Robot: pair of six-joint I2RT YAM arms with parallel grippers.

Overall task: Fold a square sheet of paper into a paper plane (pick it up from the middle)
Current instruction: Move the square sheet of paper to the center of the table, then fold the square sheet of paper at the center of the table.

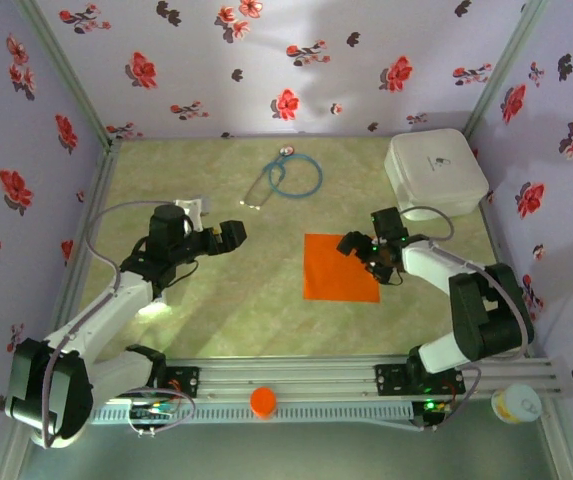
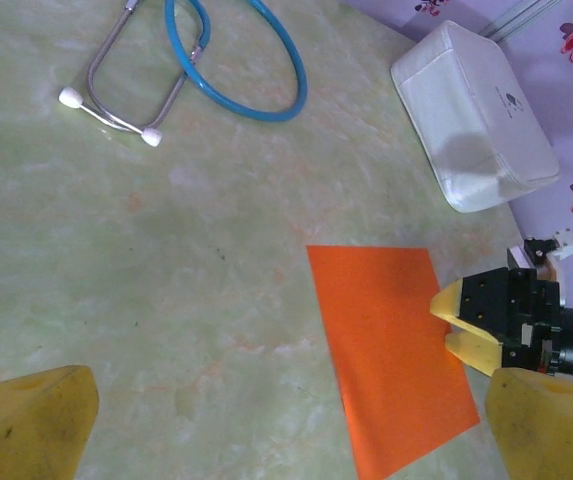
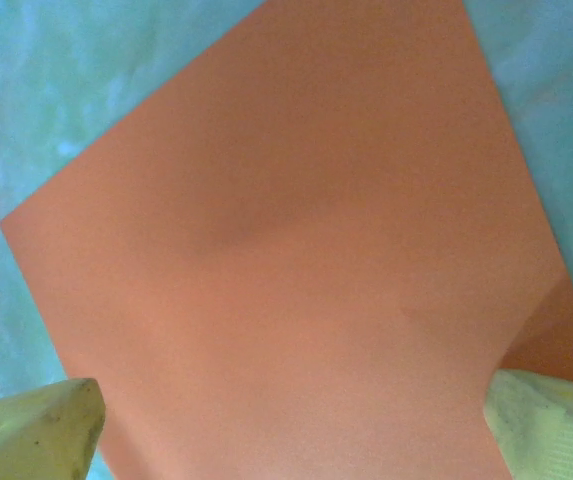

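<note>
Square sheet of paper (image 1: 340,267) is found flat and unfolded on the counter (image 1: 216,300); right gripper (image 1: 354,246) is held wide open, empty, over its right edge, left gripper (image 1: 234,234) open and empty, well apart; pickup is pending, and a centred pinch is judged necessary.

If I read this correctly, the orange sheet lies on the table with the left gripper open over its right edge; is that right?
Not quite: the right gripper is the one open over the right edge of the square sheet of paper on the table; the top external view shows it.
</note>
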